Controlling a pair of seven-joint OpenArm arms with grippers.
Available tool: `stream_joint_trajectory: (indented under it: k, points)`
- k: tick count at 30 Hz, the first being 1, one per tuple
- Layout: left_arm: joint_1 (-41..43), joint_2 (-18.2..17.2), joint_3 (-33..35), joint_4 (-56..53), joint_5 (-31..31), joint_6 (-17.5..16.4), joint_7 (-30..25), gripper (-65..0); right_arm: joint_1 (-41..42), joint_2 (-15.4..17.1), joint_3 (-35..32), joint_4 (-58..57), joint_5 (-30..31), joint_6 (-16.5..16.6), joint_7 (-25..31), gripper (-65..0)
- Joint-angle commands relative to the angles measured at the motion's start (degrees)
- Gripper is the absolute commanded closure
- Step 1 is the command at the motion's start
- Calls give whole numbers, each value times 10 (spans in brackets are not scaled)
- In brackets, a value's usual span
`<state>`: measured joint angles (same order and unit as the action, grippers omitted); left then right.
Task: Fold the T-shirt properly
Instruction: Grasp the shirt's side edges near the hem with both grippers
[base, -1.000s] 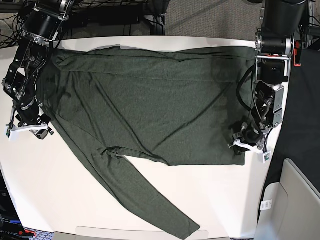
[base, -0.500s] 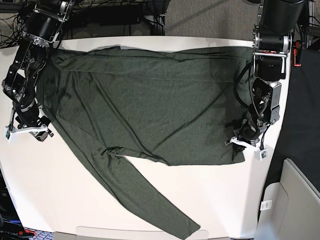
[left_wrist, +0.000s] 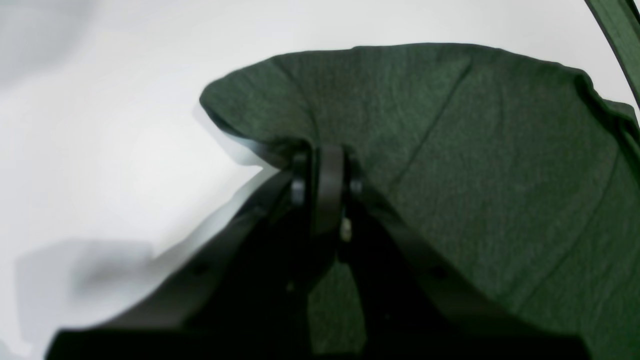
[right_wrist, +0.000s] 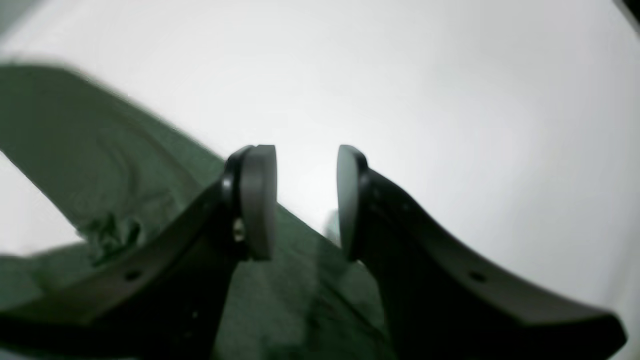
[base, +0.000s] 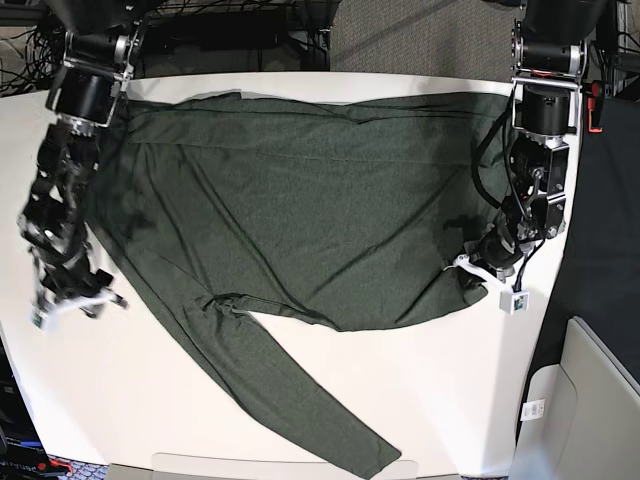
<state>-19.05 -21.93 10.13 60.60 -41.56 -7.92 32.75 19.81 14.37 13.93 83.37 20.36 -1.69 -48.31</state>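
Note:
The dark olive T-shirt (base: 300, 200) lies spread across the white table (base: 130, 400), with one long sleeve (base: 290, 400) running toward the front edge. My left gripper (base: 468, 272) is shut on the shirt's right bottom corner, and the cloth there is bunched and drawn inward. In the left wrist view the gripper (left_wrist: 325, 167) pinches a raised fold of the T-shirt (left_wrist: 475, 150). My right gripper (base: 80, 303) stands open over bare table just left of the shirt's edge. In the right wrist view the gripper (right_wrist: 306, 200) holds nothing, with the T-shirt (right_wrist: 75, 150) lying below and to the left.
A pale bin (base: 590, 400) stands off the table's front right corner. Cables and dark frame parts (base: 250, 30) run behind the back edge. A red part (base: 597, 105) sticks out beside the left arm's upper link.
My left gripper has shut on the shirt's corner and drawn it inward to the left. My right arm has swung down toward the table's front, still open.

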Motion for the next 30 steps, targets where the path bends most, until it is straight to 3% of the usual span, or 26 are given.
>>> stream_joint_trajectory:
  k: [1, 6, 16, 18, 24, 30]
  points:
    - [-10, -10, -2, 11, -2, -1, -11, -1, 29, 5, -20, 3, -21, 2, 15, -211]
    - [-2, -17, -2, 32, -2, -1, -11, -1, 85, -5, -82, -66, -84, 2, 16, -212]
    - [13, -29, -3, 59, -2, -1, -11, -1, 110, -2, -88, -185, -93, 2, 48, -215]
    - [13, -29, -3, 59, -2, -1, -11, -1, 108, -1, -106, -186, -93, 2, 48, -248]
    - [13, -28, -3, 59, -2, -1, -11, -1, 105, 18, -171, -188, -93, 2, 48, -450]
    - [13, -28, -3, 59, -2, -1, -11, -1, 99, 23, -171, -211, -93, 2, 49, -440]
